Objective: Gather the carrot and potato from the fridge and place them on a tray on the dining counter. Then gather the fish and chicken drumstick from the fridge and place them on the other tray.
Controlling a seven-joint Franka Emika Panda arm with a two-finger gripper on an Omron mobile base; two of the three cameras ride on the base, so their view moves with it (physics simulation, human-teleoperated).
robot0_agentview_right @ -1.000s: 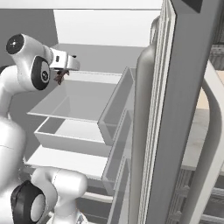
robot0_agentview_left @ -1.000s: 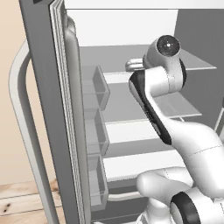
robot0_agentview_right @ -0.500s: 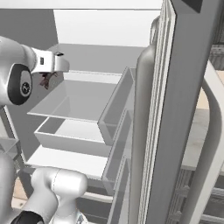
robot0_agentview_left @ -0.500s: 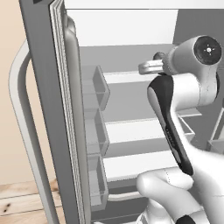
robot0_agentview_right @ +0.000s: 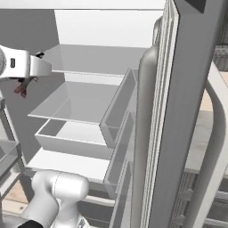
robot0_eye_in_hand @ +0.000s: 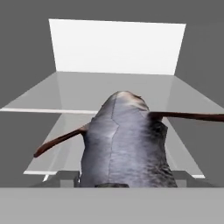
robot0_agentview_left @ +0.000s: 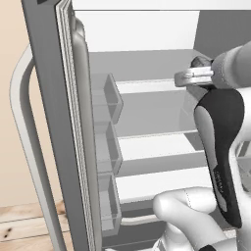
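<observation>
In the hand view a grey fish (robot0_eye_in_hand: 124, 140) with thin reddish-brown fins lies lengthwise in my gripper (robot0_eye_in_hand: 118, 183), which is shut on it; the fish's body covers my fingertips. Its head points at the back wall of the fridge, above a glass shelf (robot0_eye_in_hand: 109, 92). The right base view has my gripper (robot0_agentview_right: 24, 82) at the far left, level with the upper shelf, with a red fin of the fish (robot0_agentview_right: 22, 89) hanging under it. From the left base camera my hand (robot0_agentview_left: 188, 77) is at the fridge's right side. Carrot, potato, chicken drumstick and trays are out of view.
The fridge stands open, with its left door (robot0_agentview_left: 63, 122) and right door (robot0_agentview_right: 178, 111) swung out on either side of me. Door bins (robot0_agentview_left: 105, 98) (robot0_agentview_right: 120, 111) line their inner faces. Glass shelves (robot0_agentview_right: 80, 102) and a drawer (robot0_agentview_right: 67, 138) sit below my hand.
My hand with the fish has drawn back toward me: rightward in the left base view, leftward in the right base view. The fridge has not shifted.
</observation>
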